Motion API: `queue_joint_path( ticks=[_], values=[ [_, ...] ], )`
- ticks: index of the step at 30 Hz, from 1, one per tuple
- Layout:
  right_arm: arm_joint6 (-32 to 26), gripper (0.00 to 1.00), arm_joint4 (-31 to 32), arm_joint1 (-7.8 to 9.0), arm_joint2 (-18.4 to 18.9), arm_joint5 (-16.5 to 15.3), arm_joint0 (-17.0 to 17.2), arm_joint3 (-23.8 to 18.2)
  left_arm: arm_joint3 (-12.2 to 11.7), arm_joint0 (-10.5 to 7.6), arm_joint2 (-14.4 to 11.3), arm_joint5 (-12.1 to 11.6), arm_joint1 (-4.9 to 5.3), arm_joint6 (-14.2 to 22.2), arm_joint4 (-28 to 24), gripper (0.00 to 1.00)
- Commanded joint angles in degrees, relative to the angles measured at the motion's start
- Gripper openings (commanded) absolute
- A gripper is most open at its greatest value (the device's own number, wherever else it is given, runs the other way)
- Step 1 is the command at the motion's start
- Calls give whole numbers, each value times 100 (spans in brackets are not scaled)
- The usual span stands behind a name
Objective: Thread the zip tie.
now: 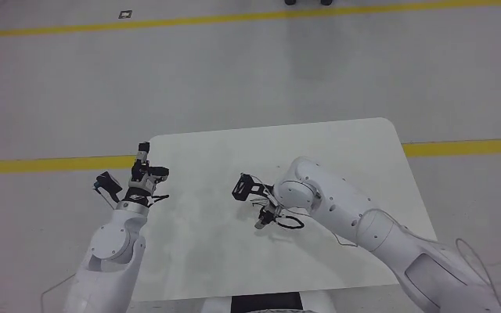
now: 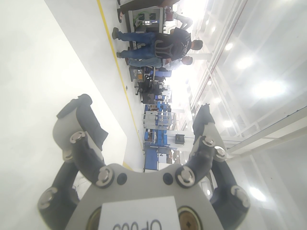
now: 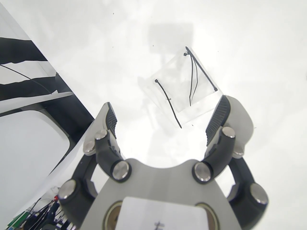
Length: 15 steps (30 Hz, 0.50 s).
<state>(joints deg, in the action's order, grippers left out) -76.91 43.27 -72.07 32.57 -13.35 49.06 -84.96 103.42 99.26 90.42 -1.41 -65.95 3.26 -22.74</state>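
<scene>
Several black zip ties lie on a clear plastic sheet [image 3: 203,96] on the white table [image 1: 329,149]. One zip tie [image 3: 168,101] lies apart, with its tail over the sheet's edge. Two more zip ties [image 3: 201,69] lie crossed at the sheet's far side. My right gripper [image 3: 165,111] hovers just short of the sheet, open and empty; in the top view the right gripper [image 1: 264,220] is near the table's middle. My left gripper [image 2: 144,111] is open and empty, pointing out into the room; the top view places the left gripper [image 1: 150,163] at the table's left edge.
A yellow floor line [image 1: 235,16] runs behind the table and another yellow line [image 1: 63,163] passes beside it. The table edge [image 2: 124,142] runs alongside the left gripper. People stand at workbenches far off in the room.
</scene>
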Motion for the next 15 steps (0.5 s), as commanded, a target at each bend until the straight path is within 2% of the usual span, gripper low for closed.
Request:
queue_joint_path(
  ticks=[1,2,4,6,9,12,15],
  values=[
    [5,75,20,-17,-25,23,-27,43,0,0,0,0,0,0,0,100],
    [6,49,27,-24,-33,27,-37,60,0,0,0,0,0,0,0,100],
    [-4,38,64,-36,-51,42,-59,97,0,0,0,0,0,0,0,100],
    [-7,33,88,-44,-61,51,-69,120,0,0,0,0,0,0,0,100],
    [16,13,128,-49,-68,71,-55,199,0,0,0,0,0,0,0,100],
    [40,5,209,-61,-99,114,-40,275,0,0,0,0,0,0,0,100],
    [82,4,352,-74,-142,168,-30,331,0,0,0,0,0,0,0,100]
  ],
)
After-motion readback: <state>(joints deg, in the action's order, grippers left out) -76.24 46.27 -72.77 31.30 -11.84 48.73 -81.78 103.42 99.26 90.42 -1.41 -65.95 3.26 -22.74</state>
